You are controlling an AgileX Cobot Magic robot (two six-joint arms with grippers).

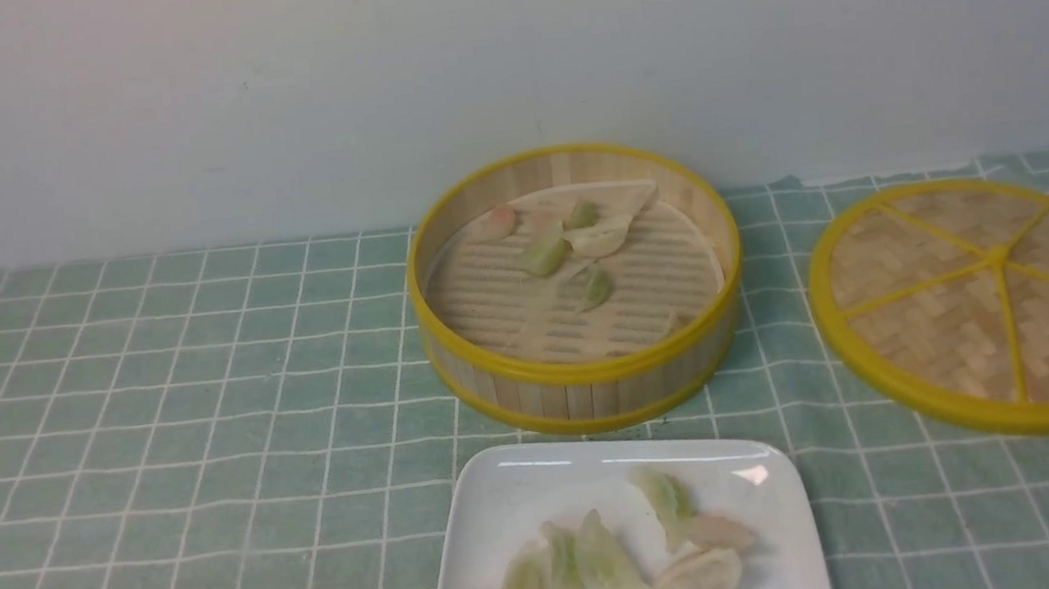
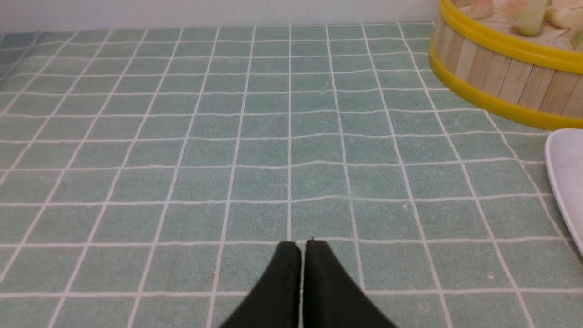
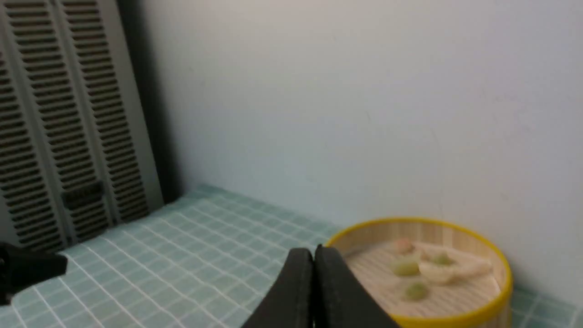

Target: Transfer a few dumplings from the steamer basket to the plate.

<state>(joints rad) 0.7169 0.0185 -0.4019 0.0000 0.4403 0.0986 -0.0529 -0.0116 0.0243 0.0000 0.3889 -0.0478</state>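
Black L gripper (image 2: 303, 248) was pressed together w/ nothing pinched, over bare cloth, apart from the bamboo steamer basket (image 1: 590, 396); R gripper (image 3: 314, 253) likewise closed & empty. Some dumplings (image 1: 544, 250) lay in the basket, others on the white plate (image 1: 506, 479) just nearer the robot. Green-&-white checked tablecloth (image 1: 154, 426) lay under both; woven lid (image 1: 944, 336) to R, pale wall (image 1: 265, 97) behind.

Glossy white plate (image 1: 787, 521), pale slatted wooden steamer basket (image 1: 586, 397), checked cloth (image 1: 206, 449), woven lid (image 1: 943, 326), smooth matt wall (image 1: 498, 60)
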